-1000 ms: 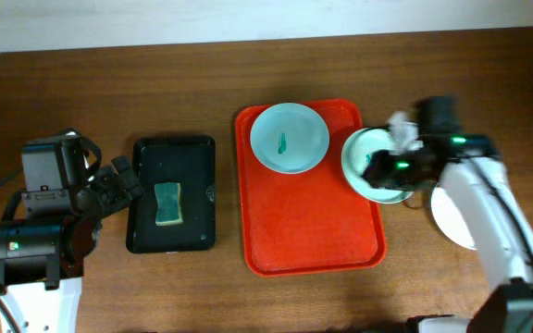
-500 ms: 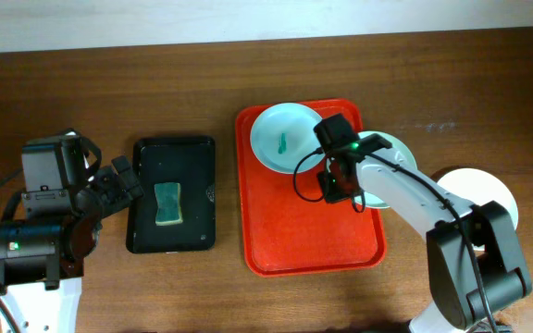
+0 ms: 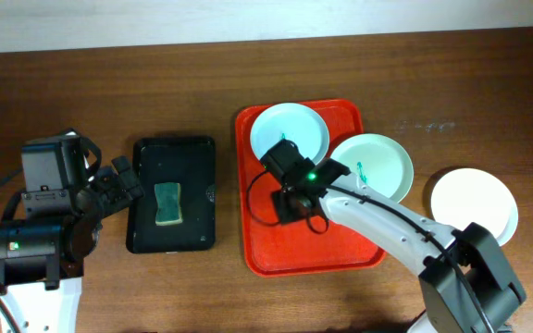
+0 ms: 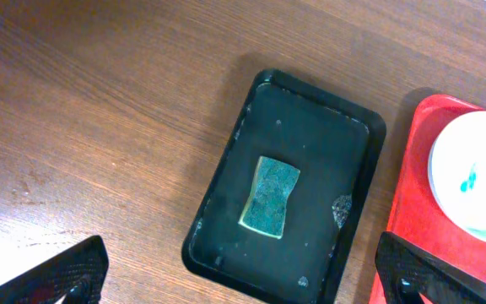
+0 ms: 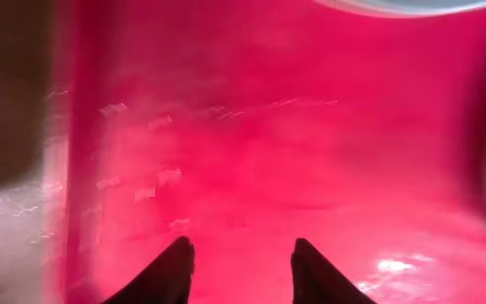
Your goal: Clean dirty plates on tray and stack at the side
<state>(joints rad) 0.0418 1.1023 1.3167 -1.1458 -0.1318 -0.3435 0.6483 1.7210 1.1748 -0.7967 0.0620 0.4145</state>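
At the right gripper (image 5: pixel 241 262): parted, holding nothing, with only two dark fingertips (image 5: pixel 178 268) poking up from the bottom edge of the wrist view, cut off below; under them just the bare floor of the red-orange tray (image 3: pixel 322 252), smeared by blur, and a pale curved sliver at the top edge, too cropped to name. From overhead, no telling its fingers apart beneath the dark wrist block at frame centre. At the left gripper (image 3: pixel 133 183): spread wide, empty, far left of frame, above the table (image 3: pixel 155 83) and just left of the black tray (image 3: pixel 146 242); in its wrist view only two dark tips at the bottom corners. In the black tray, a green sponge (image 3: pixel 167 203), flat at the middle. On the red-orange tray's upper part, the pale blue plate (image 3: pixel 296 125), lower rim hidden by the right arm, teal smear plain only in the left wrist view, there cut by the right edge. Across the tray's right rim, the mint green plate (image 3: pixel 382 157), small teal smear near centre. Further right, apart on the wood, the white plate (image 3: pixel 475 199), lower left edge covered by the arm, centre too washed out to read
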